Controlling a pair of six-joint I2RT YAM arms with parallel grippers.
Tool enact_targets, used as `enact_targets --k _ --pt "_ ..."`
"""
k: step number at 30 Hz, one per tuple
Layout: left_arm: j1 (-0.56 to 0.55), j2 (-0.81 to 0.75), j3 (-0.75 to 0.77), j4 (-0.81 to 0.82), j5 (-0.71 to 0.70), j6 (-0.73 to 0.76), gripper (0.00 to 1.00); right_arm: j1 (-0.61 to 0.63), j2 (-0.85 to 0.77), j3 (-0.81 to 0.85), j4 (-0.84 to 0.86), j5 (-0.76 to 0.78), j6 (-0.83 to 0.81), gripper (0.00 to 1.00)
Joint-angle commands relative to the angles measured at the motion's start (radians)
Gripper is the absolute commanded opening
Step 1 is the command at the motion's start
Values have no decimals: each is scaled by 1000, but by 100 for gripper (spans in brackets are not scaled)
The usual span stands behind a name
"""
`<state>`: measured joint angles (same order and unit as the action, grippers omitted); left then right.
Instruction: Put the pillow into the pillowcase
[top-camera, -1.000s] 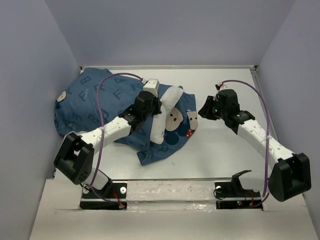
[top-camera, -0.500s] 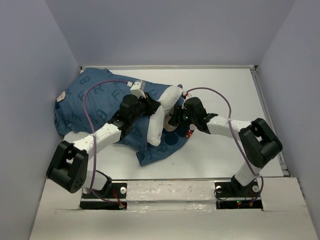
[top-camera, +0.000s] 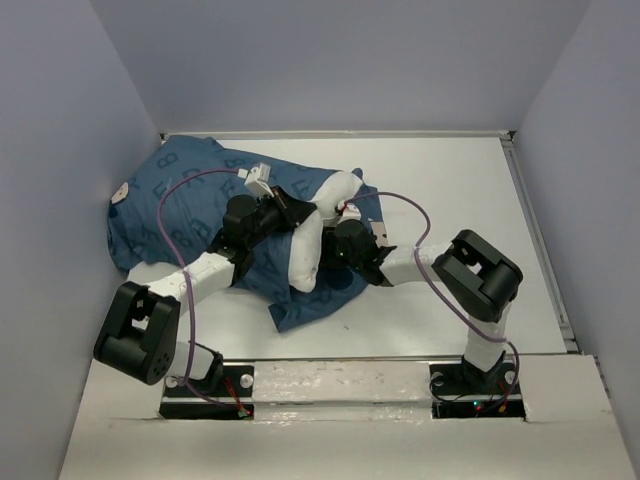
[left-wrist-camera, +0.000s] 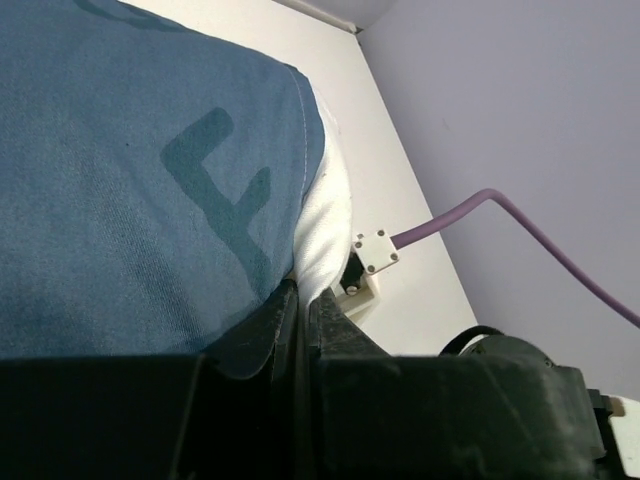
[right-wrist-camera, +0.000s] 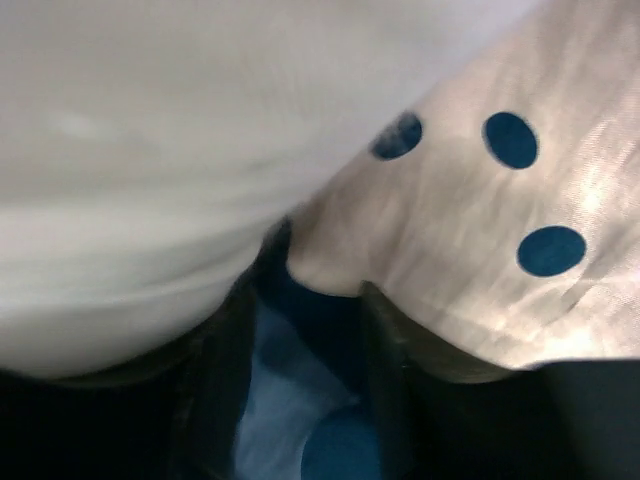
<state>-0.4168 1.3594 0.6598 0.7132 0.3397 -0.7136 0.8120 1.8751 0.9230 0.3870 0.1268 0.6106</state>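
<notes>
The dark blue pillowcase (top-camera: 170, 210) lies bunched at the table's left, with the white pillow (top-camera: 305, 250) mostly inside and one end sticking out of its opening. My left gripper (top-camera: 296, 205) is shut on the pillowcase's hem at the top of that opening. In the left wrist view the hem (left-wrist-camera: 290, 150) runs into the gripper (left-wrist-camera: 300, 295), and the pillow (left-wrist-camera: 325, 230) bulges beside it. My right gripper (top-camera: 338, 250) is pressed low against the pillow's exposed end. It stands open (right-wrist-camera: 305, 300) over blue pillowcase fabric (right-wrist-camera: 290, 400), with the pillow (right-wrist-camera: 150, 150) to its left.
Purple walls close in the white table (top-camera: 450, 190) on the left, back and right. Each arm trails a purple cable (top-camera: 180, 215). A white cable connector (left-wrist-camera: 372, 255) shows just beyond the pillow in the left wrist view. The right arm's elbow (top-camera: 480, 275) stands over the table's right half.
My right arm swung left from the right side of the table to the pillow's exposed end, and its jaws widened. My left gripper, still on the hem, shifted slightly left.
</notes>
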Motion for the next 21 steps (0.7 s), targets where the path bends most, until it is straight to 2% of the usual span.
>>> enact_targets --k 1,5,6,9,15,18,21 --pt "16 -14 -18 161 21 -61 0 38 85 74 -83 218 -9 43" --pt "18 -25 -45 186 5 -64 0 47 143 125 -180 283 -15 21" --pt "21 -26 -48 186 7 -63 0 47 150 129 -204 293 -8 2" --pt "24 -39 -52 169 -2 -49 0 47 115 103 -201 307 2 0" --pt "26 -63 -51 126 -65 -6 0 47 -160 -63 -195 318 -17 0" --pt "27 -66 -57 137 -79 -12 0 35 -276 -133 -194 292 -31 0" --pt "27 -72 -75 178 -64 -44 0 35 -321 -160 -151 209 -26 0"
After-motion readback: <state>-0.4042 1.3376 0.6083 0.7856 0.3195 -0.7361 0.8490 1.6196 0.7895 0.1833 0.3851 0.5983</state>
